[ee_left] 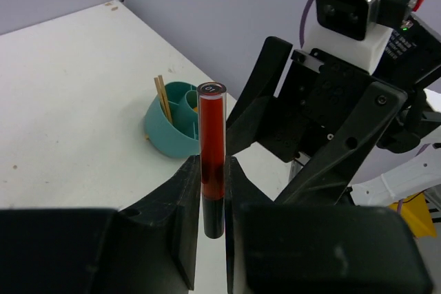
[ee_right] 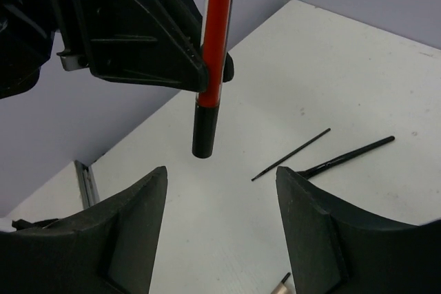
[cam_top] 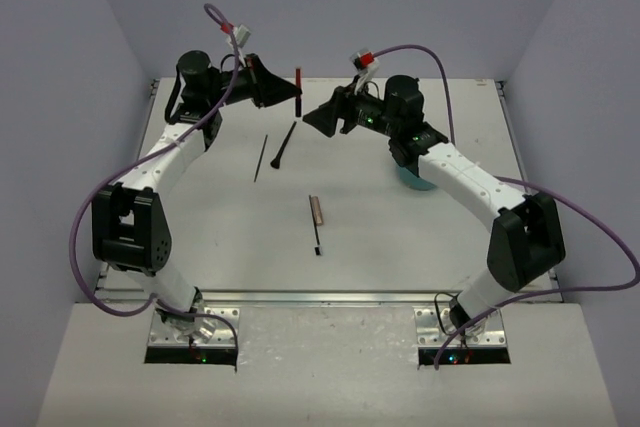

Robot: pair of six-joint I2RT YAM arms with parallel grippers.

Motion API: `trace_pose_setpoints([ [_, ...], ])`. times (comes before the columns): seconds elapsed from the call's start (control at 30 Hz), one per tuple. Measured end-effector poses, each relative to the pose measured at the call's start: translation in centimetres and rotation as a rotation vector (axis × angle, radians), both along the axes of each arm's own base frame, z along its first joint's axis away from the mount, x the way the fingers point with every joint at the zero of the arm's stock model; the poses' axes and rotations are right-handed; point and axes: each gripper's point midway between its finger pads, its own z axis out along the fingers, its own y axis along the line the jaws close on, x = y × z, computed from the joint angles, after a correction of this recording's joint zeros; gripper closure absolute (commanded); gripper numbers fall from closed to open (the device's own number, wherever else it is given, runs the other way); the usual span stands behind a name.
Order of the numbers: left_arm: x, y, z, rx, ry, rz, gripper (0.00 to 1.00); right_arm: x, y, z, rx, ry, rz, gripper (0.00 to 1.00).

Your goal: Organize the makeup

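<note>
Hand-over step — my left gripper (ee_left: 211, 170) is pinched tight on the red-black pencil (ee_left: 211, 135), held upright in the air toward the table's (cam_top: 400, 237) 12 o'clock edge; my right gripper (ee_right: 220, 173), wide open and empty, should next close on its free black end — squarely, I judge.

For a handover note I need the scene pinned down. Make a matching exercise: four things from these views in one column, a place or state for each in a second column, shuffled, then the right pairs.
Things:
1. red-and-black tube
2. wooden sticks
3. black brush
4. right tool

Places or states:
A. lying flat on the table
B. open, holding nothing
C. clamped in the left tool
D. standing in the teal container

Pairs: 1-C, 2-D, 3-A, 4-B
</note>
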Motion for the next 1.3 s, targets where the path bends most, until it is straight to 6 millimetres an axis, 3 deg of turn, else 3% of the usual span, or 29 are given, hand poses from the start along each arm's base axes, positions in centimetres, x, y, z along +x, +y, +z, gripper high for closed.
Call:
trace_pose_setpoints([
  [0.2, -0.8, -0.8, 0.5, -0.017, -0.016, -0.019, 1.00, -0.3, 1.3, 0.5, 0.035, -0.011, 0.019, 0.38],
  [0.27, -0.9, -1.0, 0.6, -0.017, -0.021, -0.026, 1.00, -0.3, 1.7, 0.1, 0.039, -0.003, 0.021, 0.44],
  [0.37, -1.1, -1.4, 0.5, -0.016, -0.021, -0.035, 1.00, 0.1, 2.2, -1.0, 0.038, 0.021, 0.021, 0.58],
  [0.4, -1.2, -1.5, 0.4, -0.016, -0.021, -0.038, 1.00, 0.2, 2.4, -1.4, 0.037, 0.031, 0.020, 0.68],
  [0.47, -1.2, -1.6, 0.1, -0.011, -0.021, -0.038, 1.00, 0.4, 2.5, -2.0, 0.038, 0.049, 0.021, 0.79],
  [0.6, -1.0, -1.5, -0.6, 0.002, -0.019, -0.023, 1.00, 0.1, 3.0, -2.2, 0.047, 0.052, 0.029, 0.99],
  [0.87, -1.4, -1.3, -2.4, 0.062, -0.015, -0.025, 1.00, -0.3, 2.6, -4.2, 0.002, 0.042, 0.025, 1.00],
  [0.93, -1.6, -1.5, -3.0, 0.075, -0.003, -0.033, 0.78, -0.7, 2.2, -4.8, -0.027, 0.036, 0.022, 1.00],
  [0.97, -1.7, -1.6, -3.3, 0.080, 0.001, -0.039, 0.53, -1.0, 1.9, -5.1, -0.047, 0.035, 0.021, 1.00],
  [1.0, -1.9, -1.7, -3.4, 0.083, 0.004, -0.048, 0.36, -1.1, 1.6, -5.2, -0.068, 0.031, 0.016, 1.00],
  [1.13, -2.3, -1.8, -3.9, 0.104, -0.004, -0.068, 0.12, -1.2, -0.4, -5.4, -0.138, 0.012, -0.018, 1.00],
  [1.17, -2.3, -1.7, -4.1, 0.111, -0.002, -0.069, 0.01, -1.1, -1.0, -5.5, -0.154, 0.014, -0.031, 1.00],
  [1.3, -2.2, -1.5, -4.5, 0.147, -0.013, -0.069, 0.00, -0.4, -5.0, -6.5, -0.236, 0.054, -0.116, 1.00],
])
